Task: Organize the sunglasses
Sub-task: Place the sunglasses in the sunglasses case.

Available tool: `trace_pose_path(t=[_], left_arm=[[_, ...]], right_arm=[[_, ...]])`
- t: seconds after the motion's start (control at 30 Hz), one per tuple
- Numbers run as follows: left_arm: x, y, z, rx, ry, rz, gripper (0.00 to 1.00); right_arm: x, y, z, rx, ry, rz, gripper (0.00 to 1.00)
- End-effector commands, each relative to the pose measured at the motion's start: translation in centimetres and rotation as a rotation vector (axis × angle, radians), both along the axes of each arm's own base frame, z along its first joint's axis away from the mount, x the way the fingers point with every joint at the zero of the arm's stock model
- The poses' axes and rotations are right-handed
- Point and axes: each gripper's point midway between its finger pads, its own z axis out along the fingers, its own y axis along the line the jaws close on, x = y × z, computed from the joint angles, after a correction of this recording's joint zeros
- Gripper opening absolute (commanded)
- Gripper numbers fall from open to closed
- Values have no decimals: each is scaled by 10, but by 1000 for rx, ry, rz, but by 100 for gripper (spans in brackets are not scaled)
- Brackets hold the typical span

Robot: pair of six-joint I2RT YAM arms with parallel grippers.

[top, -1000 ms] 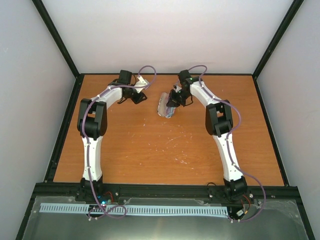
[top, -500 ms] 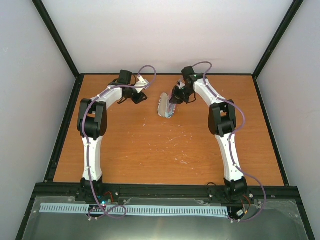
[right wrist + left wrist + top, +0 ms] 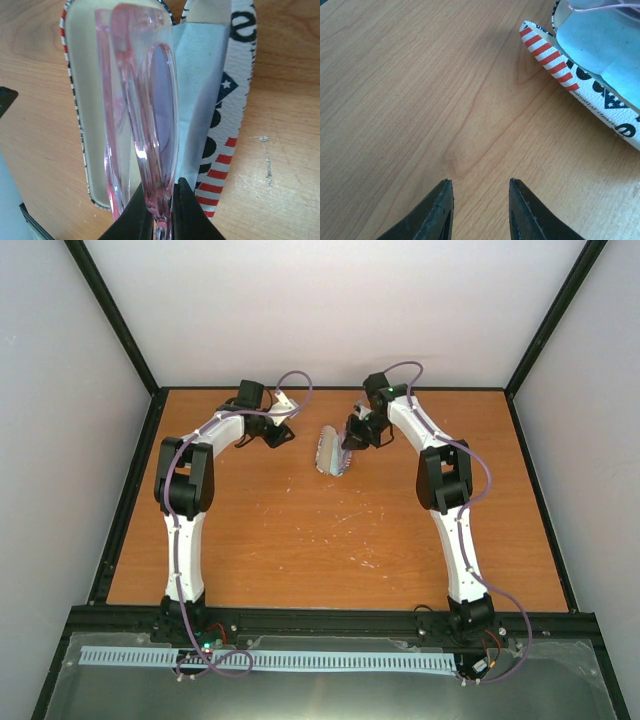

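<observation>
Here, the left fingers (image 3: 437,212) stand apart, holding nothing, low over the bench (image 3: 395,100) beside the striped case (image 3: 330,450). The case lies open at the far middle. Just right, the right fingers (image 3: 187,207) pinch the pink sunglasses (image 3: 150,100) on edge over its lining.

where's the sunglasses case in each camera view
Top external: sunglasses case lies far centre on the table, just left of the right gripper.
Left wrist: upper right corner, partly cut off.
Right wrist: fills the middle, open, behind the pink sunglasses.
Shared landmark: its red-and-white stripes, in both wrist views.
</observation>
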Motion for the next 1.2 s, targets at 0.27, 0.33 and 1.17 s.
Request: trace_pose_path(t=[0.27,0.33,1.17], left_arm=[[6,-6,34,-39,-61,-7,33],[4,-9,36,-51,-56,-15,34],[-18,-74,45,-118,-1,-117,33]], right_arm=[[-2,0,-25,15,37,6,7],[-4,-2,-32,5,46,8,10],[-1,-42,-39,-67,37,-11,48]])
